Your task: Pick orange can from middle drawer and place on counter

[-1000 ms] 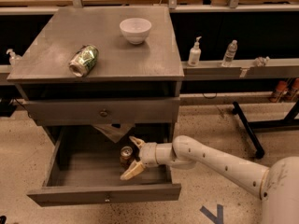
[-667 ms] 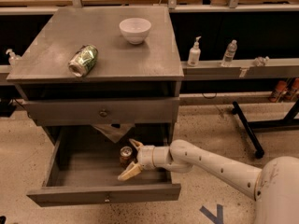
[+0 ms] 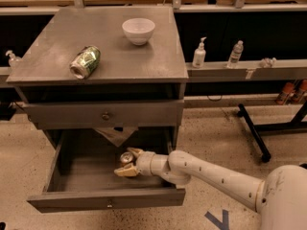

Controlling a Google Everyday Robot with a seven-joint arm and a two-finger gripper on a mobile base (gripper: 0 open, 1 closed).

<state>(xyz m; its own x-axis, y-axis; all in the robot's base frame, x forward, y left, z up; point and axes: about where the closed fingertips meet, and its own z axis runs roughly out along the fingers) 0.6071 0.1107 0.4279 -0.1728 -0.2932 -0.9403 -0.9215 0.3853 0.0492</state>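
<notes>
The orange can [image 3: 127, 157] stands upright on the floor of the open middle drawer [image 3: 81, 169], right of centre, with its silver top showing. My gripper [image 3: 128, 162] reaches into the drawer from the right. It is open, with one tan finger [image 3: 135, 152] behind the can and the other [image 3: 123, 171] in front of it, so the can sits between them. The counter [image 3: 120, 51] is the grey top of the cabinet above.
A green-and-white can [image 3: 85, 61] lies on its side at the counter's left, and a white bowl [image 3: 138, 30] stands at its back. The drawer above [image 3: 103, 115] is closed. Bottles [image 3: 198, 53] stand on a shelf to the right. A black stand leg [image 3: 253, 131] lies on the floor.
My gripper has moved a little left, further into the drawer, so its fingers now straddle the orange can. The can has moved slightly left.
</notes>
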